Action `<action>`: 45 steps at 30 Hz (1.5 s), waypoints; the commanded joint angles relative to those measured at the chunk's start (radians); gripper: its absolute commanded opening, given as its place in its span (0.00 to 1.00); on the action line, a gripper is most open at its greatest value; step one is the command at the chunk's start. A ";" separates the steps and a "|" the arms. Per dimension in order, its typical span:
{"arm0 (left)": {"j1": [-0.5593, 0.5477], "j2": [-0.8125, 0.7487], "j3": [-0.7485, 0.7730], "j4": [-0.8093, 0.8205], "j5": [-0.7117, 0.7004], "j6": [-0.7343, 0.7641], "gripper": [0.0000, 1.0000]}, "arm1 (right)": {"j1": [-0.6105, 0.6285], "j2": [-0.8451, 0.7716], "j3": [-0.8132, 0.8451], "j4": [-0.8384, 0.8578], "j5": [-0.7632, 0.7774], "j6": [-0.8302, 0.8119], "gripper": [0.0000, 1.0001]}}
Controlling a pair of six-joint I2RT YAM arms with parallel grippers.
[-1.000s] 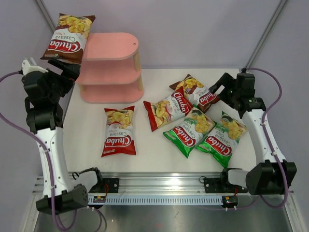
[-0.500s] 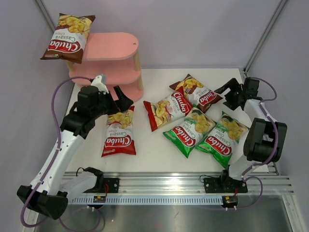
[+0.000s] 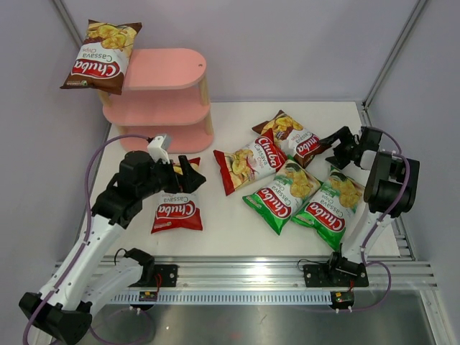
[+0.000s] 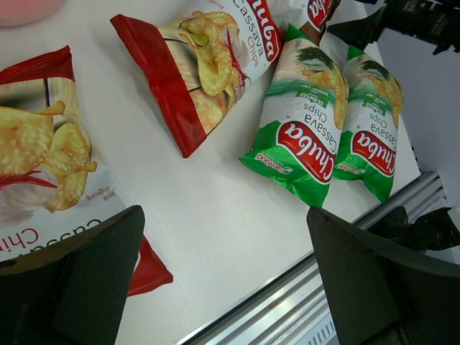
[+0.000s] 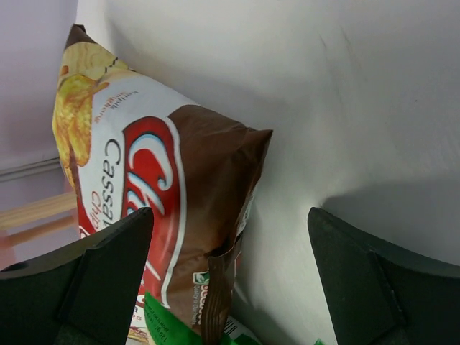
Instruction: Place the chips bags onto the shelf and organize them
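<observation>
The left gripper [image 3: 184,175] hangs with its fingers spread wide high over a red-white bag [image 3: 175,208], a glossy pack showing yellow chips and a red logo. Off to its right lie a second red-white bag [image 3: 250,162], then a green bag [image 3: 282,188] touching another green bag [image 3: 332,203]. The right gripper [image 3: 338,144], also spread apart, points at a brown bag [image 3: 291,135] just ahead of its tips. A second brown bag [image 3: 100,47] overhangs the top of the pink shelf [image 3: 162,75], well beyond the left gripper.
</observation>
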 commanded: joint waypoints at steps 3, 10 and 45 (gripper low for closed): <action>-0.003 -0.031 -0.011 0.019 0.066 0.054 0.99 | 0.001 0.090 0.059 0.120 -0.141 0.023 0.93; -0.003 -0.030 -0.040 0.039 0.098 0.055 0.99 | 0.001 0.184 0.059 0.317 -0.282 0.130 0.66; -0.003 -0.045 -0.028 0.148 0.035 -0.028 0.99 | 0.003 -0.215 -0.020 0.553 -0.377 0.466 0.00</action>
